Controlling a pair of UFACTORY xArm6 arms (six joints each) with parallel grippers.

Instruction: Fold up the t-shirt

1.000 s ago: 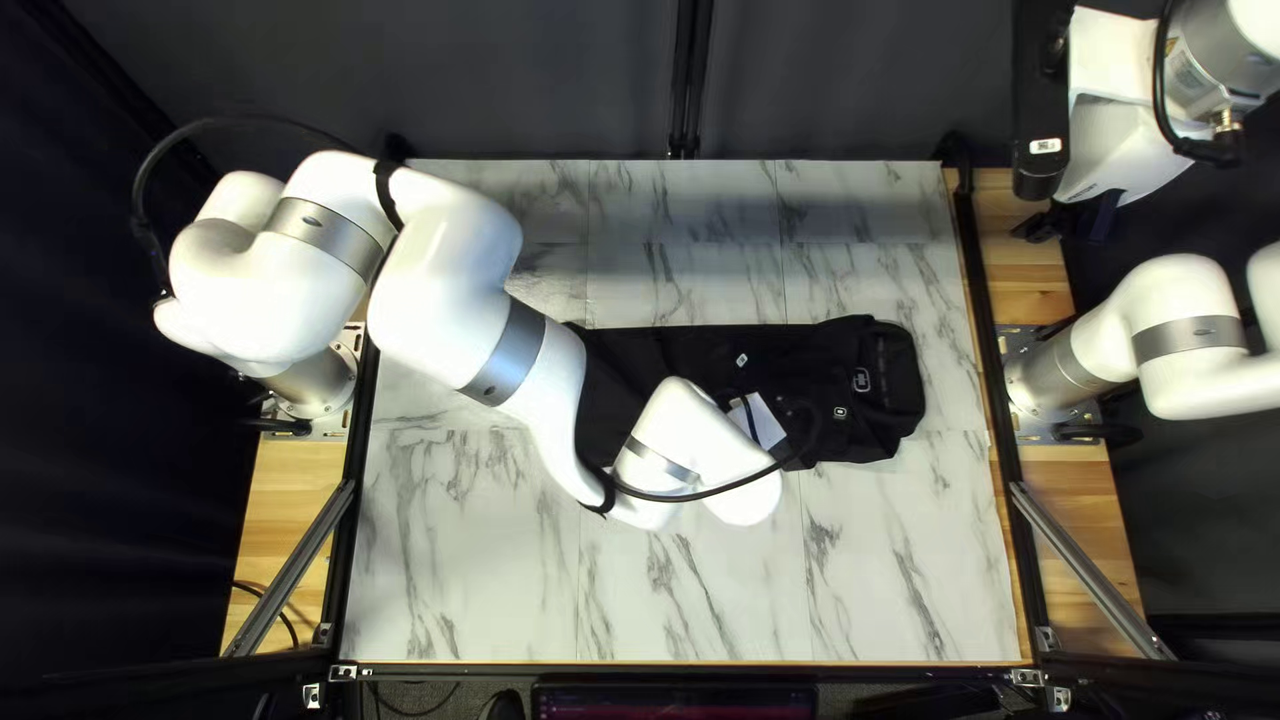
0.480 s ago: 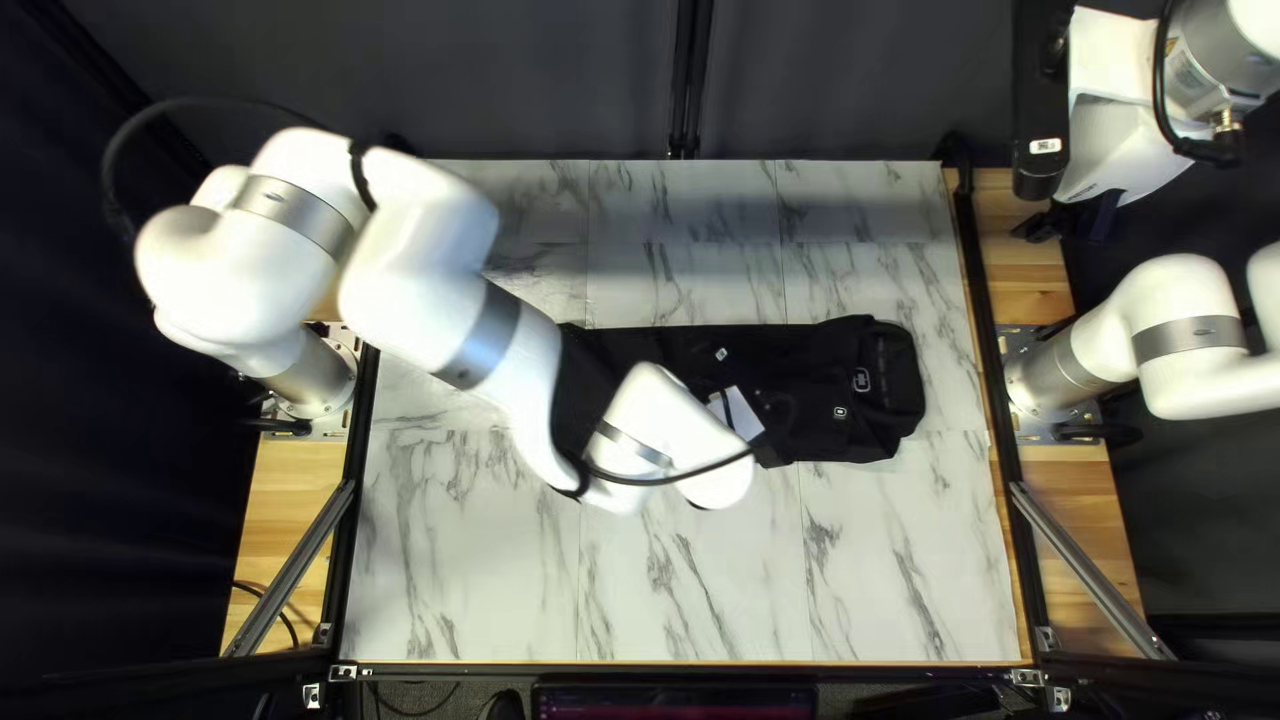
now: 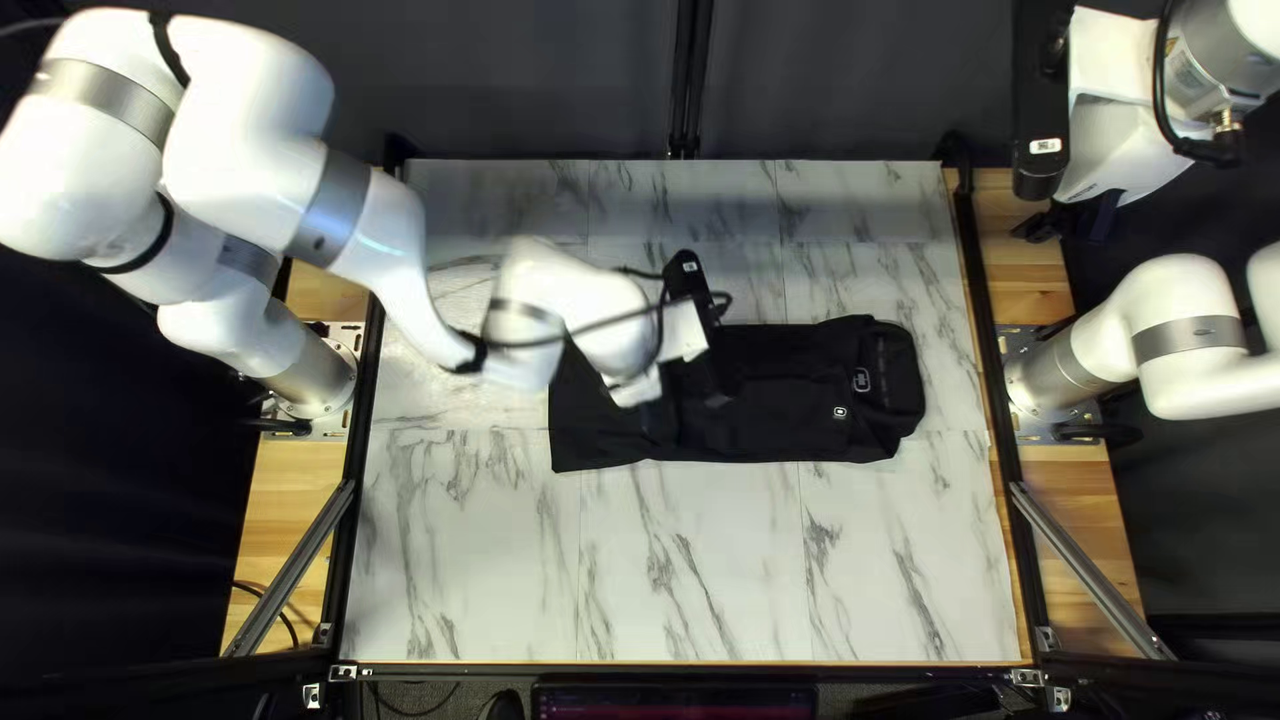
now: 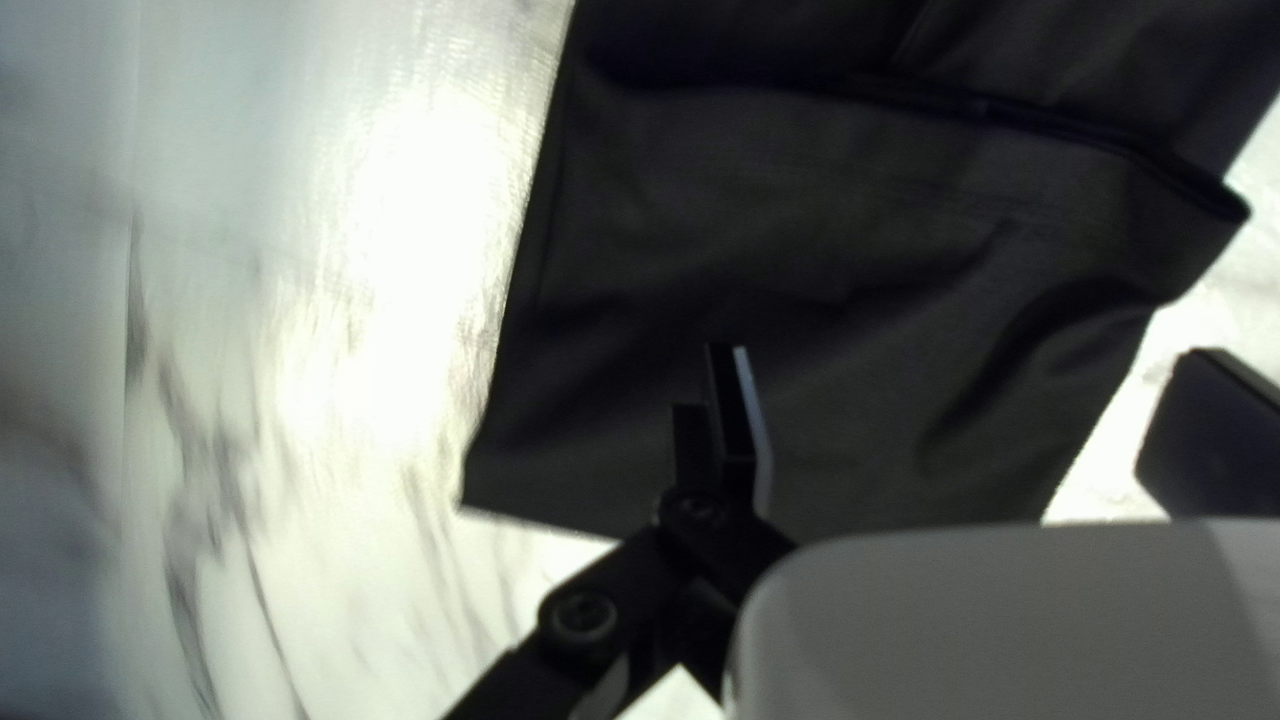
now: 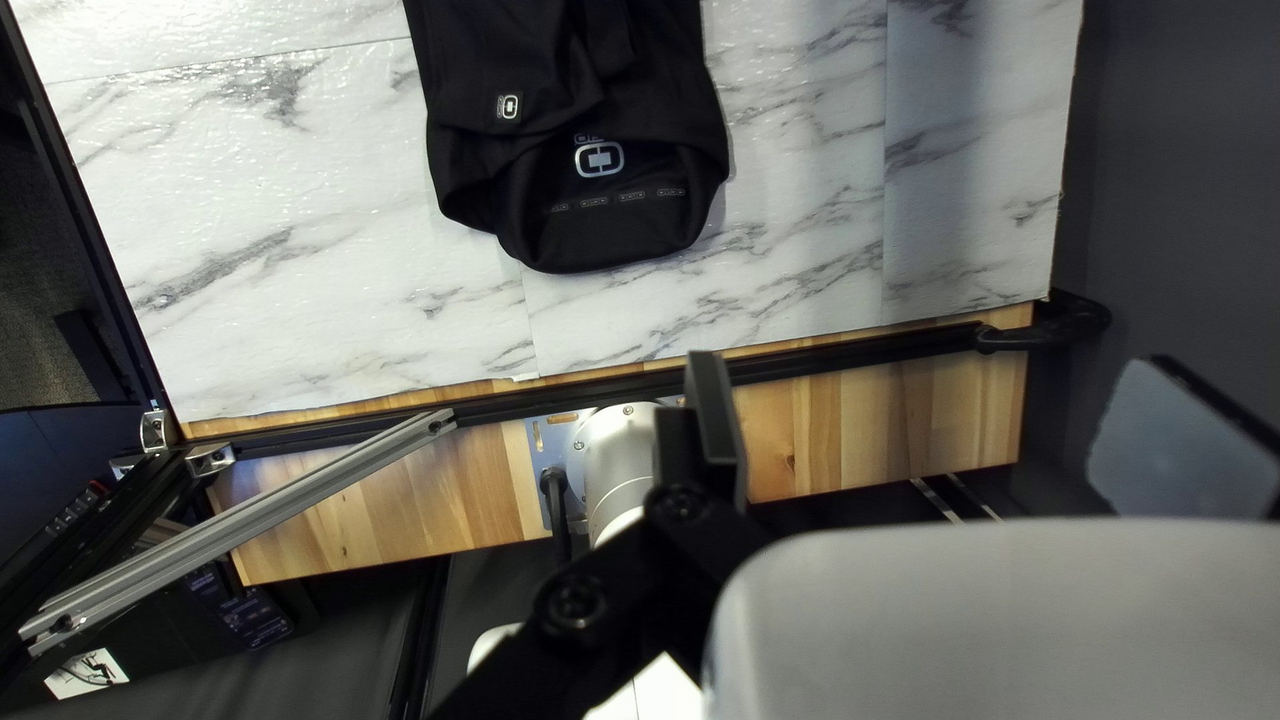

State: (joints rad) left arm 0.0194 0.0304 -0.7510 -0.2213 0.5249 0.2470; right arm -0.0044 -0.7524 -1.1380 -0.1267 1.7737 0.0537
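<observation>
Across the middle of the desk [image 3: 467, 587], the black shirt [image 3: 787, 427] is laid as a long folded strip, its length directed from side to side. At the right of the top left view, its rounded end is marked by two pale emblems [image 3: 862, 382], one larger than the other. The opposite end is squared and is partly covered in that view by the left arm [image 3: 300, 200]. The left gripper [image 3: 707, 327] is held above this end. As seen in the left wrist view, the fingers of the left gripper [image 4: 974, 360] are spread wide: one is positioned over the cloth, the other beside its edge, and nothing is gripped. Ahead of them, the cloth is crossed by a layered edge [image 4: 1054, 123], and shallow creases are shown around it. The right gripper [image 3: 1064, 224] is raised beyond the desk's right edge, well apart from the shirt. Its fingers are likewise parted widely, with nothing held between them. Beyond one finger [image 5: 720, 414], the right arm's base [image 5: 623, 460] is seen, mounted on a wooden strip [image 5: 854, 427].
</observation>
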